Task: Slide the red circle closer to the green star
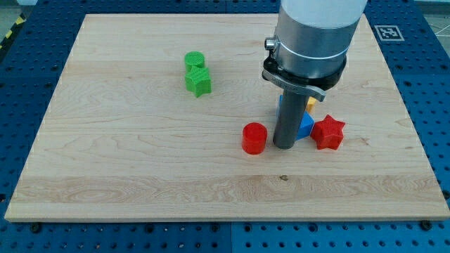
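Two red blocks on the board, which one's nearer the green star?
The red circle, left of my tip. The red star lies right of it, farther from the green star.

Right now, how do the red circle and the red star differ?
The red circle is a round cylinder; the red star has points. The circle lies on the view's left of my tip, close beside it, the star on its right. The circle stands alone; the star sits against a blue block. Both are red.

Robotics laboratory: a wooden board point(140, 161) on a blue perforated bench point(429, 84), fiducial marker point(386, 32) at 1 o'clock.
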Available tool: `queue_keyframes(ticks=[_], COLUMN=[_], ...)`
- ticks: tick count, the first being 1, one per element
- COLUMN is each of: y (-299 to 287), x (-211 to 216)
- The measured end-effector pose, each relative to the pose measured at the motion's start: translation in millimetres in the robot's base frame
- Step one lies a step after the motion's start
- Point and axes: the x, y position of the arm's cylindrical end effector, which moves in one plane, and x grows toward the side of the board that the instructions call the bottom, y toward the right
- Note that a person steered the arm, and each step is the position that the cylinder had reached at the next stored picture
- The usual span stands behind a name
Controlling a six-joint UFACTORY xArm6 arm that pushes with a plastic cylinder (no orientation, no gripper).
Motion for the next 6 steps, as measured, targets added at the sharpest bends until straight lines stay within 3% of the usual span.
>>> queue_keyframes(ticks=[1,2,6], y=[-5.1,-70.0,-76.5], x=[-1.6,-1.5,5.9])
